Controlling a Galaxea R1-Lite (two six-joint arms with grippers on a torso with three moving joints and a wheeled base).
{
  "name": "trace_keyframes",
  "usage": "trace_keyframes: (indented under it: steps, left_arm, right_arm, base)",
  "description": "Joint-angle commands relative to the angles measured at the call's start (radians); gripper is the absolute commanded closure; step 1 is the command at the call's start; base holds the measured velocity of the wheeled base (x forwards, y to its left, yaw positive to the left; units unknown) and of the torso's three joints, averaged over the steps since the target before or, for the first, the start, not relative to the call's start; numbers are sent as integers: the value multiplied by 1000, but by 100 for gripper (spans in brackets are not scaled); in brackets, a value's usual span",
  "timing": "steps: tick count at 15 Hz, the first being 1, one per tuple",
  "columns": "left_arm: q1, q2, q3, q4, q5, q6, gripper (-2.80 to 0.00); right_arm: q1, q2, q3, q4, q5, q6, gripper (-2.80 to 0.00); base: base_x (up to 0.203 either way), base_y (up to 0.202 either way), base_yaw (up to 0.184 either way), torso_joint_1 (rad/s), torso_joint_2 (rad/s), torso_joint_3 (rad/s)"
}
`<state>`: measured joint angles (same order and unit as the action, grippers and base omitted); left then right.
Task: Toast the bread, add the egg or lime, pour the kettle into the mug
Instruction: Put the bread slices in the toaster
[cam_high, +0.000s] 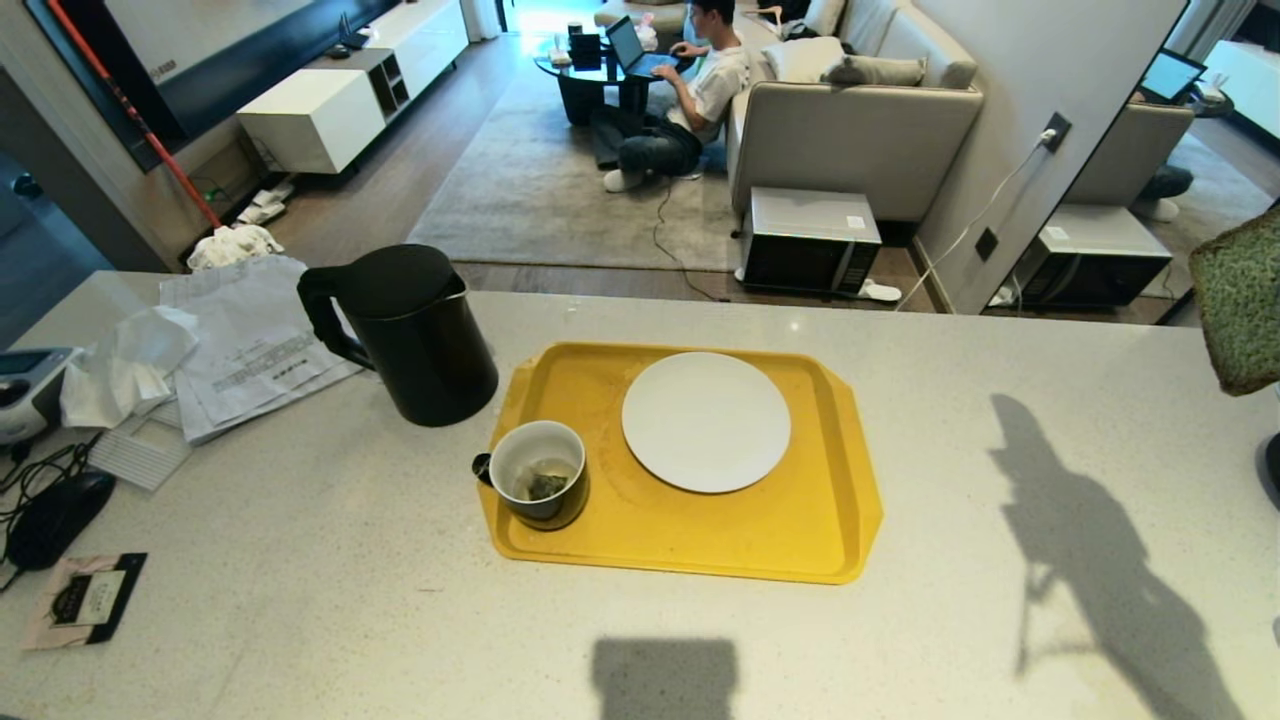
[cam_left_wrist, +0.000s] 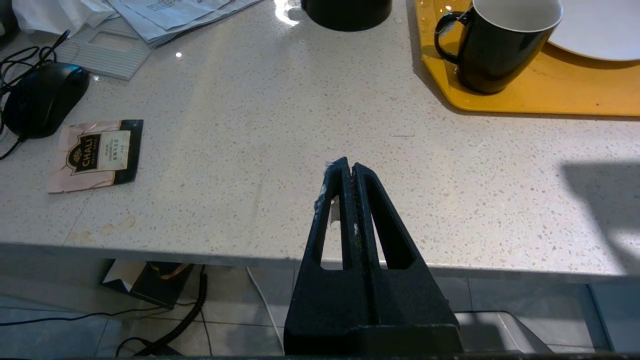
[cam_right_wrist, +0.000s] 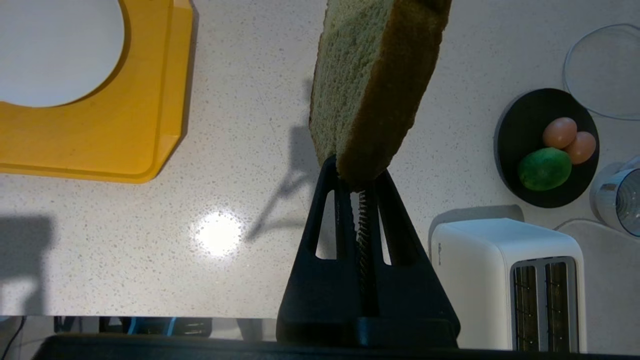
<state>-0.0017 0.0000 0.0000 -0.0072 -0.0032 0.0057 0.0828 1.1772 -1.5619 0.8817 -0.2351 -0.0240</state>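
My right gripper (cam_right_wrist: 356, 175) is shut on the lower edge of the bread (cam_right_wrist: 370, 85), a pale green slice with a brown crust, held in the air above the counter; the bread (cam_high: 1240, 300) shows at the far right of the head view. Two eggs (cam_right_wrist: 560, 132) and a lime (cam_right_wrist: 544, 169) lie on a black dish (cam_right_wrist: 515, 150) beside the white toaster (cam_right_wrist: 480, 270). The black kettle (cam_high: 415, 335) stands left of the yellow tray (cam_high: 800, 530). The mug (cam_high: 540, 470) sits on the tray's near left corner with a tea bag inside. My left gripper (cam_left_wrist: 348, 166) is shut and empty over the counter's front edge.
A white plate (cam_high: 705, 420) lies on the tray. Papers (cam_high: 240, 340), a black mouse (cam_left_wrist: 42, 97) with cables and a tea packet (cam_left_wrist: 97, 154) sit on the counter's left. A glass lid (cam_right_wrist: 600, 70) and a jar (cam_right_wrist: 622, 200) are near the dish. A person sits at a laptop beyond.
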Motion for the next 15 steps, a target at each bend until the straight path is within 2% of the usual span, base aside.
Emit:
trace_keyframes:
  steps: [1, 8, 12, 15]
  left_arm:
    - [0, 0, 0, 0, 0, 0, 0]
    - [0, 0, 0, 0, 0, 0, 0]
    - [0, 0, -2, 0, 0, 0, 0]
    - [0, 0, 0, 0, 0, 0, 0]
  right_arm:
    - [0, 2, -1, 5, -1, -1, 0]
    - [0, 5, -1, 5, -7, 1, 0]
    - [2, 7, -1, 5, -19, -1, 0]
    - [2, 4, -4, 5, -77, 1, 0]
  base:
    - [0, 0, 0, 117, -210, -90]
    - [0, 0, 0, 84, -155, -75]
    - [0, 0, 0, 2, -13, -1]
    - [0, 0, 0, 0, 0, 0]
